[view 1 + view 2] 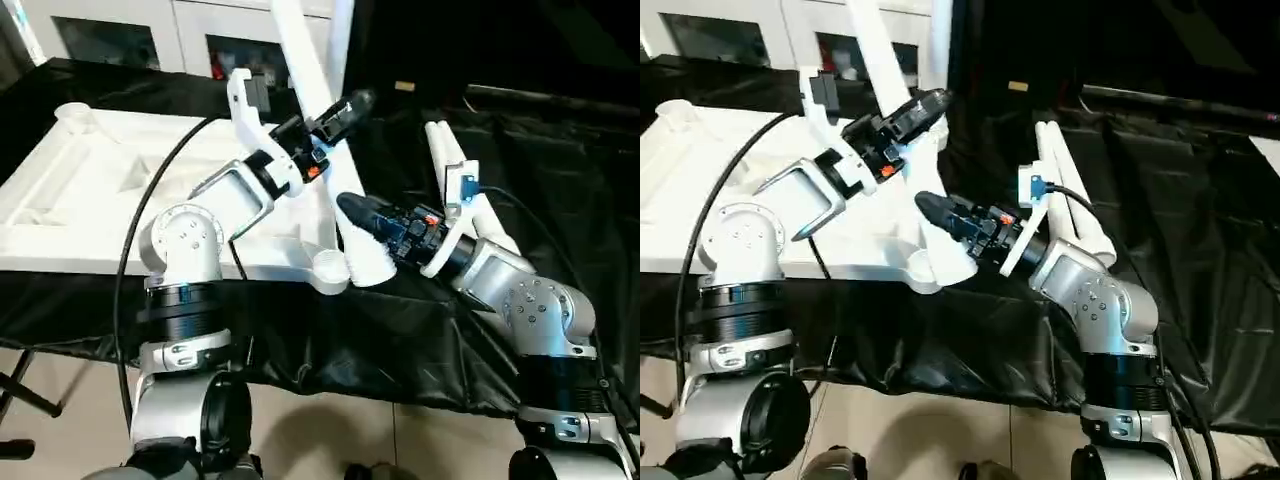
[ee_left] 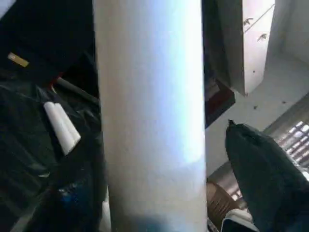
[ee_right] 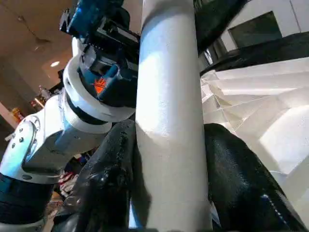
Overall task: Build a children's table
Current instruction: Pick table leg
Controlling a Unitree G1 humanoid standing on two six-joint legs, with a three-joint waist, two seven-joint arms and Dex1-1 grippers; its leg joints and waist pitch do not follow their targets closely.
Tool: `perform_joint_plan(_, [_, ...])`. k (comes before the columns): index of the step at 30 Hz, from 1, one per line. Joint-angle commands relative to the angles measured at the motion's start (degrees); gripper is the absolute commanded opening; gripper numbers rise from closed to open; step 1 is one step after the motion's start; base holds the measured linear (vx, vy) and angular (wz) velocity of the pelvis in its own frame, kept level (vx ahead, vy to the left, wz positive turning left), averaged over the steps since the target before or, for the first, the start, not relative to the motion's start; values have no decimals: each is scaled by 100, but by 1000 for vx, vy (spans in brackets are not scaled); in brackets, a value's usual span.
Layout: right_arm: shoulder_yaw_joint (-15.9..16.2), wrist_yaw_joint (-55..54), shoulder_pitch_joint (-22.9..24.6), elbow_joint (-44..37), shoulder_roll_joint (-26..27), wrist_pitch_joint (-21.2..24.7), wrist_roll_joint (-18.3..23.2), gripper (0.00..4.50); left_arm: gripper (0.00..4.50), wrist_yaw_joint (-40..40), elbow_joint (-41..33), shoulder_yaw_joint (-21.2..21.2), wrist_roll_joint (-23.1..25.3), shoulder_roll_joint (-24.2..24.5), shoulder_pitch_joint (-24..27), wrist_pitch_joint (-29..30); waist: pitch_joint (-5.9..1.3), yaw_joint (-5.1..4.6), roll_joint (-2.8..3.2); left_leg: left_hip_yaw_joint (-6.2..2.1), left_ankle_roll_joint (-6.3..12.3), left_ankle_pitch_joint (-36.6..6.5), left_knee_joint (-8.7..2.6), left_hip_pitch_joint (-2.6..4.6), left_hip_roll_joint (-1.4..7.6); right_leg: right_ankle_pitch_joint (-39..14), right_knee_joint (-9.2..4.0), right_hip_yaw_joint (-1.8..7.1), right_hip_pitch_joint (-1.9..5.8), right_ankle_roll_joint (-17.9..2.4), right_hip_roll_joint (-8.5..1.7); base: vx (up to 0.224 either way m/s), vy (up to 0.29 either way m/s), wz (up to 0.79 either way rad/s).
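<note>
At the lower left of the frame, the left arm is built of rounded silver housings with small screws, joined by black ribbed rings. A black cable loops beside it. White brackets lead to its black tool, marked with an orange tag. At lower right, the right arm matches, with a blue connector near its black tool.

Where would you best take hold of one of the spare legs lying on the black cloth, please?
Probably mid-shaft on the spare legs, coming down from above with fingers across the tube: they lie flat on the black cloth, round and narrow, side by side, so take the outer one first.
</note>
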Motion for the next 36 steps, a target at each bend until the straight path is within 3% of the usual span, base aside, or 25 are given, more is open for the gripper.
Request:
perform_joint_plan(1, [-25,-77,-106,-122,-33,10,-2,183,366,48,-141,-92,-63,3,-18,29,-605,1,-7,-24,-32,-915,-391,91,99,-1690,-503,253,350,-685,-431,0,0,0])
perform_joint_plan(4, [-16,-145,-134,-97,-52,4,25,183,327,113,-152,-108,-84,51,-9,23,-607,11,-11,-22,-33,-869,-389,81,92,-1684,-502,254,357,-655,-436,0,0,0])
perform_joint_plan(13, [72,-202,-163,-19,-46,-122,-32,183,274,267,-112,-100,46,126,-22,-153,-609,9,8,-27,-74,-926,-391,86,92,-1691,-508,250,352,-615,-427,0,0,0])
perform_joint_plan(14, [81,-219,-164,-19,-42,-136,-44,183,244,285,-112,-110,65,126,-14,-163,-612,4,8,-27,-79,-914,-391,86,92,-1645,-502,251,353,-632,-424,0,0,0])
perform_joint_plan(23, [257,-283,-228,-3,-120,-241,-249,183,199,357,8,-331,394,224,-108,-500,-609,-5,-15,-21,-86,-875,-390,79,93,-1657,-495,258,356,-603,-426,0,0,0])
perform_joint_plan(24, [290,-309,-237,-5,-124,-248,-282,239,193,361,-5,-375,417,229,-104,-528,-609,-6,-15,-22,-86,-875,-390,79,91,-1676,-499,256,359,-595,-427,0,0,0])
perform_joint_plan(27, [450,-354,-276,-18,-147,-238,-405,253,188,380,-47,-564,608,272,-79,-640,-607,-14,-14,-22,-100,-888,-394,93,99,-1733,-506,260,344,-541,-419,0,0,0])
perform_joint_plan(30, [803,-737,-371,-12,-160,-383,-918,296,184,502,-83,-911,1088,400,-72,-898,-606,-27,-9,-29,-135,-887,-400,88,101,-1754,-504,260,340,-466,-419,0,0,0])
perform_joint_plan(35, [1295,-1458,-656,299,-44,-533,-1692,312,184,847,-83,-1336,1756,586,-162,-1239,-610,-75,-6,-31,-253,-887,-398,92,101,-1730,-480,268,322,-442,-415,0,0,0])
perform_joint_plan(36, [1345,-1505,-686,329,-30,-552,-1762,312,184,844,-86,-1374,1791,608,-173,-1254,-605,-86,-29,-24,-249,-920,-397,85,93,-1759,-489,269,331,-441,-423,0,0,0])
